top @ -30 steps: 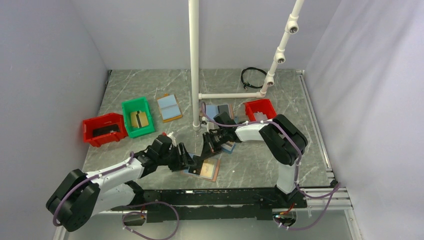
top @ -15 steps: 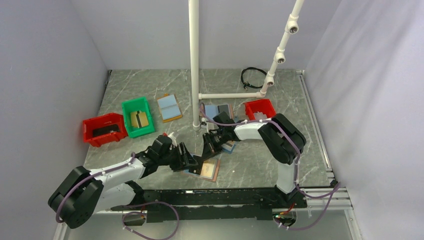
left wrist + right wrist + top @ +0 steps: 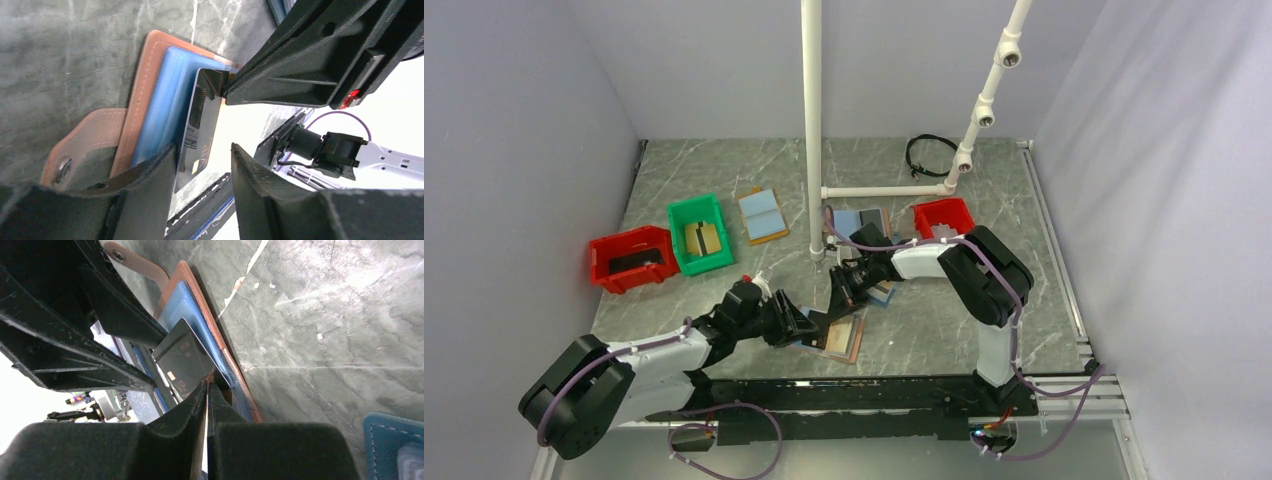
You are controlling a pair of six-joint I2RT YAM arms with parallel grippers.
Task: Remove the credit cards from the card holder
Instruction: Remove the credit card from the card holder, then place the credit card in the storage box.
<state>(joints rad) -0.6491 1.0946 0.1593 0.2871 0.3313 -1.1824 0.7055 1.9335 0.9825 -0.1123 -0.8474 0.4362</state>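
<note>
Thin dark grey plastic credit card [image 3: 200, 120] partly out of the flat, tan-rimmed, blue-lined bifold card holder [image 3: 145, 80]

Nearest, the left pincer [image 3: 204, 146] is released, jaws apart with the card's near end in the gap; the holder lies open on the grey marbled surface [image 3: 75, 45], between both arms; at the card's far corner the right pincer [image 3: 208, 386] is clenched on it; the card looks stiff, light and slick, so an edge pinch drawn along the pocket should suit it; the soft holder may lift with it unless pinned.
</note>
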